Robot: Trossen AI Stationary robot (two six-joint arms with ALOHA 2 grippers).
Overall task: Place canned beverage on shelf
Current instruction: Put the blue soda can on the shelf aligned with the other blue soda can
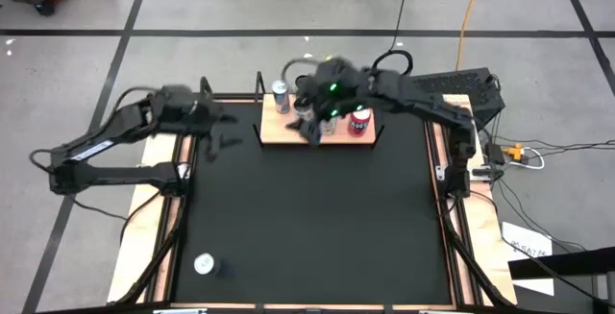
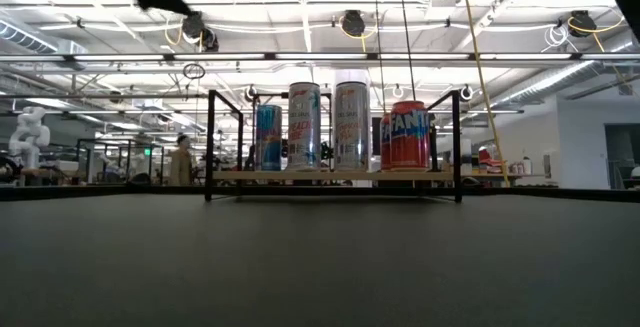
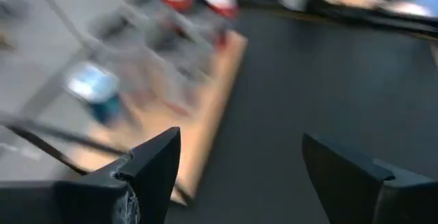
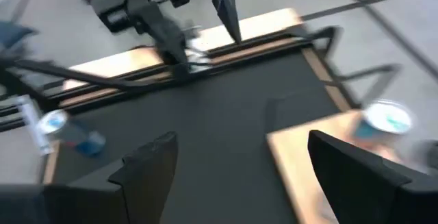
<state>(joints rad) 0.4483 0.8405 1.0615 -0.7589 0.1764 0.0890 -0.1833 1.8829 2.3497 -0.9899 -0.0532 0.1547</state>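
Note:
The shelf (image 1: 288,133), a light-wood board with black end rails, stands at the mat's far edge. In the low view (image 2: 330,175) it carries several upright cans: a blue one (image 2: 268,137), two tall white ones (image 2: 303,125) (image 2: 351,125) and a red one (image 2: 405,135). My right gripper (image 1: 312,130) hangs open and empty over the shelf's middle; its wrist view (image 4: 239,162) shows the shelf's corner (image 4: 308,148). My left gripper (image 1: 223,130) is open and empty just left of the shelf, above the mat; its wrist view (image 3: 236,169) shows the shelf blurred (image 3: 205,94).
One more can (image 1: 205,264) stands on the black mat (image 1: 317,228) near its near left corner, far from both grippers. It also shows in the right wrist view (image 4: 55,125). Wooden table borders run along the mat's left and right sides.

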